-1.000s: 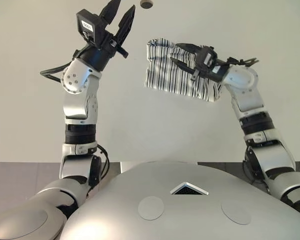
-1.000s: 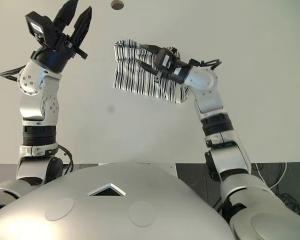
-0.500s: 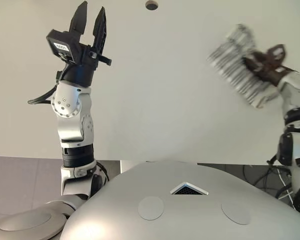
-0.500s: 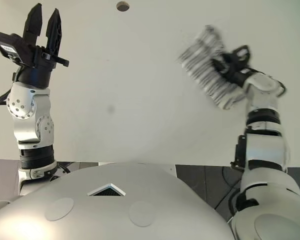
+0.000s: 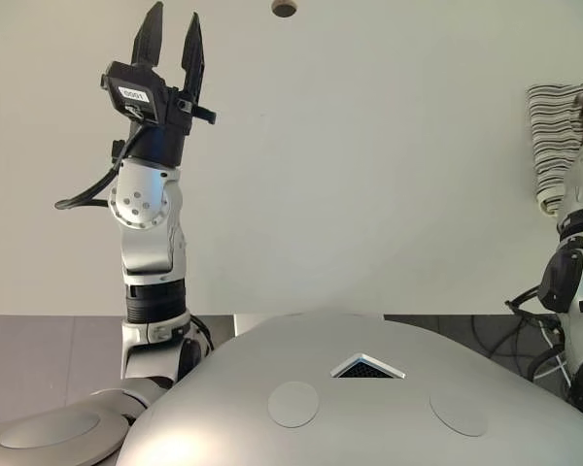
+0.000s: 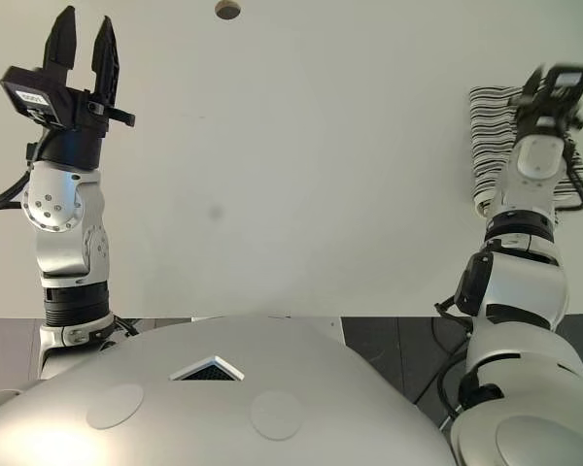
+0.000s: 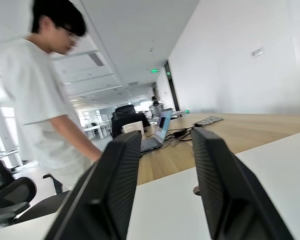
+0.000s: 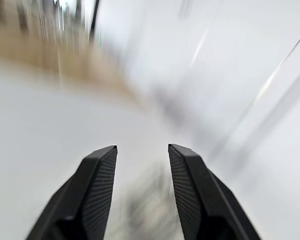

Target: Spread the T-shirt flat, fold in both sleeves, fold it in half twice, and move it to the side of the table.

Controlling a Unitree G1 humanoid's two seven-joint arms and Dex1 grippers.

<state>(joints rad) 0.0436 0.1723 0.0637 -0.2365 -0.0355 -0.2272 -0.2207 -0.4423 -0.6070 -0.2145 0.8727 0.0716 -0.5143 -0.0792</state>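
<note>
The striped T-shirt [image 6: 491, 136] lies folded into a small bundle at the right side of the white table [image 5: 369, 194]; its edge also reaches the right border [image 5: 554, 136]. My right gripper [image 6: 549, 85] is raised right beside the bundle. In its wrist view the right gripper [image 8: 142, 147] is open with nothing between the fingers [image 8: 97, 190]. My left gripper [image 5: 173, 21] stands open and upright over the far left of the table, well away from the shirt, and its wrist view shows the same open gap [image 7: 167, 135].
A small round hole [image 5: 284, 8] sits in the table near its far edge. A wooden desk [image 7: 225, 130] with a laptop stands beyond the white table in the left wrist view.
My right arm swung the folded T-shirt from the table's middle to its right side, and its fingers now stand open. The left arm drew back to the left and stays raised.
</note>
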